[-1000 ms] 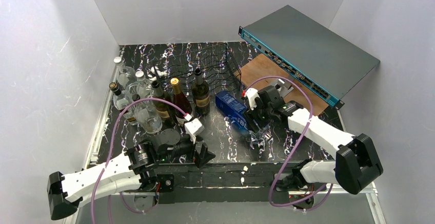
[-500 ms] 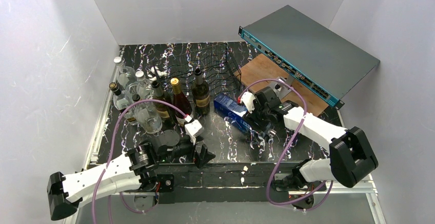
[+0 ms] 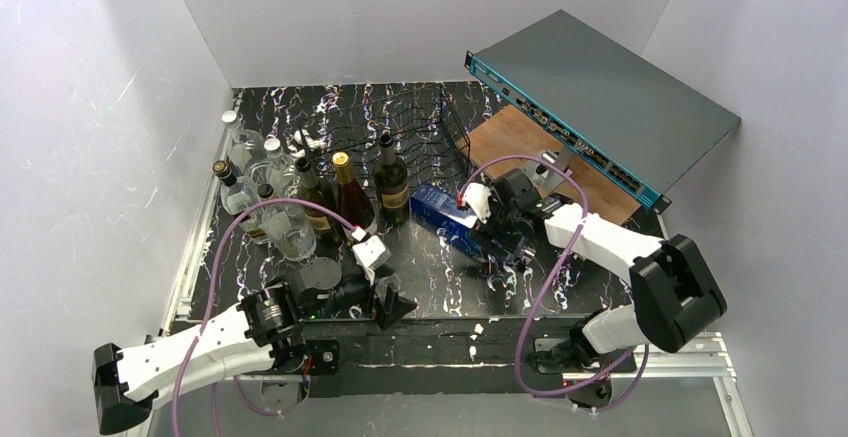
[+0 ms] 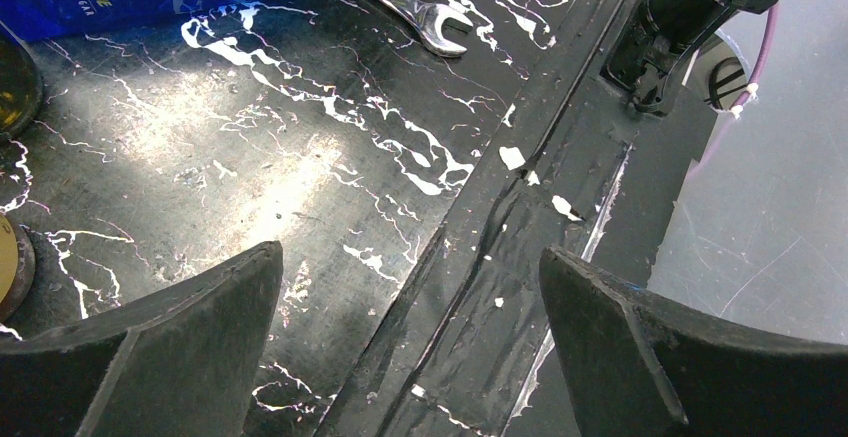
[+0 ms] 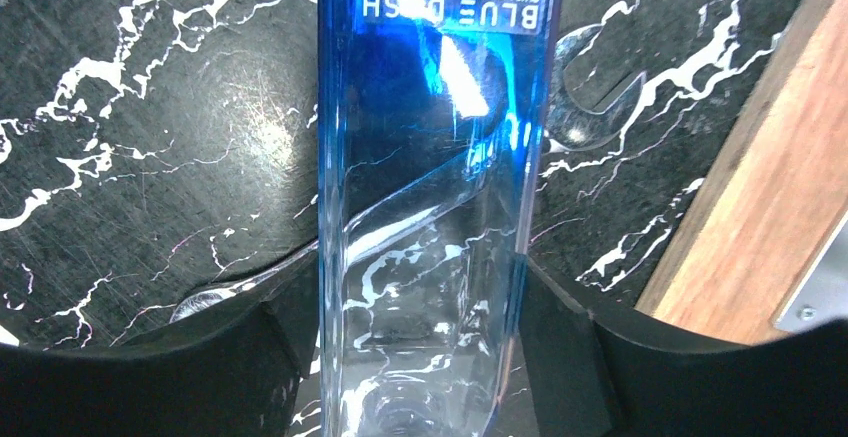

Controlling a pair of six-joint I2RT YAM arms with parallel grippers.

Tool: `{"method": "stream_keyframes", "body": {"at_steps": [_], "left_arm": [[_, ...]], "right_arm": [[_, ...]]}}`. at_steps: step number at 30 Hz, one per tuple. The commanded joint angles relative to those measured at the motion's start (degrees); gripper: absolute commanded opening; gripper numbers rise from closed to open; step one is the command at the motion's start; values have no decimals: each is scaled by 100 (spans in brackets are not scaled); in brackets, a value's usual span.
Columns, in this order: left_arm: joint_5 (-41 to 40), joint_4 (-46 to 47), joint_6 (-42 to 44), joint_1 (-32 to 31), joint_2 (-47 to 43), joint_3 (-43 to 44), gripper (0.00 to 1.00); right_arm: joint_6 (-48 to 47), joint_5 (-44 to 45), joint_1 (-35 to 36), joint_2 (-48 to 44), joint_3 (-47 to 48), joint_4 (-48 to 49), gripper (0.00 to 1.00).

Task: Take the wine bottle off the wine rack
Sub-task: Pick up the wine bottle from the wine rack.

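The black wire wine rack (image 3: 425,129) stands at the back middle of the table; I see no bottle in its cradles. A blue square bottle (image 3: 447,213) marked "BLUE DASH" lies on its side just in front of the rack. My right gripper (image 3: 497,225) is shut on its clear end. In the right wrist view the bottle (image 5: 432,147) fills the gap between both fingers (image 5: 565,329). My left gripper (image 3: 388,302) is open and empty near the table's front edge, with bare table between its fingers (image 4: 180,337).
Several upright bottles (image 3: 300,197) crowd the left, with dark wine bottles (image 3: 392,182) nearest the rack. A flat grey box with a teal edge (image 3: 600,92) leans at the back right over a wooden board (image 3: 515,142). A wrench (image 4: 425,19) lies under the blue bottle.
My right gripper has drawn the blue bottle a little left and slightly toward the front. The left gripper has shifted slightly.
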Motion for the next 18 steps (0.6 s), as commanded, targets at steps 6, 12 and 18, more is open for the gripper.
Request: {"method": "stream_keyframes", "body": {"at_steps": [6,12,18], "left_arm": [[-7,-34,-26,-13,-125,-80,99],[-18,-26,-71,-11,-144,-98,99],[5,-16,-5,-19,-190,-59,99]], "right_arm": [[-528,-138,-56,302,-78,-395,87],[-895,-448,-198,294,-24,-539,69],[-1172,-559,-248,255,239,-877,31]]}}
